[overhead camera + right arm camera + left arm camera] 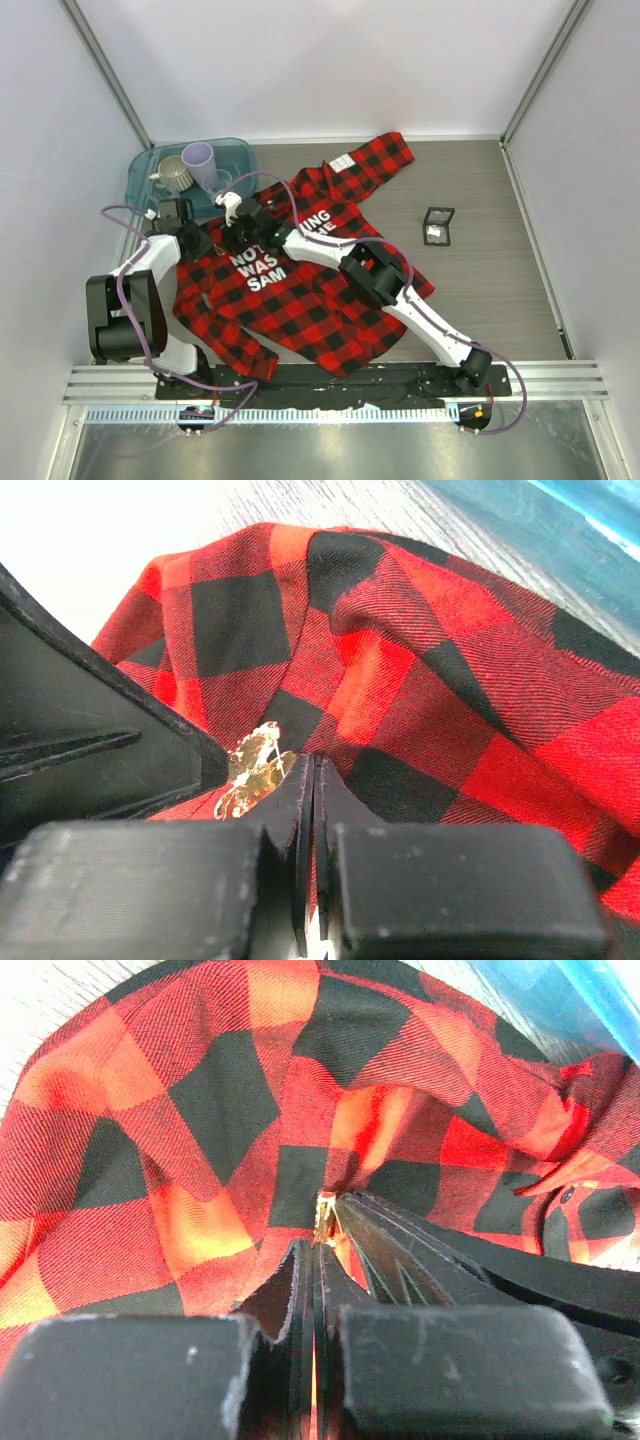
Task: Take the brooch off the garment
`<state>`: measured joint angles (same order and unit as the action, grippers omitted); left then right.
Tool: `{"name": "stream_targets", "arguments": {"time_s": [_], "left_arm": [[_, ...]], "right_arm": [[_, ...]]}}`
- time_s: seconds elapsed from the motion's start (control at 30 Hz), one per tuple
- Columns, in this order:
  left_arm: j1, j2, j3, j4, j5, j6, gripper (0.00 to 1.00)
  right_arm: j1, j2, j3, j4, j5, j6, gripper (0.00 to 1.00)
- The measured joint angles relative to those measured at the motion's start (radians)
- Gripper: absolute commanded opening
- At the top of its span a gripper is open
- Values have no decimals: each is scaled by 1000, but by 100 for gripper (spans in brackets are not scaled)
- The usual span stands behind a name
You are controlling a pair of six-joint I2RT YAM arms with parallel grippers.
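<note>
Fingers (285, 1305) of the left gripper (318, 1252) were pressed together, apparently on the tiny spiky yellow-gold metal brooch (255, 770), just beyond the white block lettering (258, 270). The right gripper (312, 772) was clamped on the red-and-black plaid garment (430, 680) there too, likely anchoring the cloth so the pin could pull free.

At the far left corner of your wood-grain table (500, 290) sits a translucent blue plastic tub (136, 180). Inside it you have a grey ribbed mug (175, 173) with its handle turned left, and a lavender tumbler (198, 160) touching it on the right. Well apart, toward the right side of the table, lies a small black square box (438, 226), open, with something white in it. White walls (350, 60) enclose the table on three sides.
</note>
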<state>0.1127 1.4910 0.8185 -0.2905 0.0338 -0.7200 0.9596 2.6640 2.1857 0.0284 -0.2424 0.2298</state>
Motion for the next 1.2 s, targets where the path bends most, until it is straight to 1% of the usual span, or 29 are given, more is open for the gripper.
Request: {"name": "stream_targets", "arguments": {"time_s": [0.3, 0.47, 0.63, 0.73, 0.87, 0.93, 1.03, 1.2], "left_arm": [[0, 21, 33, -19, 0, 4, 0], [5, 33, 35, -32, -7, 13, 0], [6, 51, 61, -56, 3, 41, 0], [7, 55, 66, -64, 5, 48, 0], [6, 52, 65, -60, 2, 47, 0], [4, 47, 59, -52, -1, 44, 0], [1, 39, 42, -37, -3, 39, 0], [-9, 35, 14, -14, 3, 25, 0]], "right_arm": [[53, -17, -4, -16, 175, -140, 5], [63, -29, -40, 12, 208, -194, 5], [77, -51, -97, 64, 231, -289, 4], [77, -51, -103, 76, 237, -289, 7], [71, -51, -101, 74, 238, -212, 15], [50, -53, -103, 76, 211, -143, 16], [11, -59, -142, 125, 117, -15, 18], [-51, -61, -196, 213, -58, 153, 27]]}}
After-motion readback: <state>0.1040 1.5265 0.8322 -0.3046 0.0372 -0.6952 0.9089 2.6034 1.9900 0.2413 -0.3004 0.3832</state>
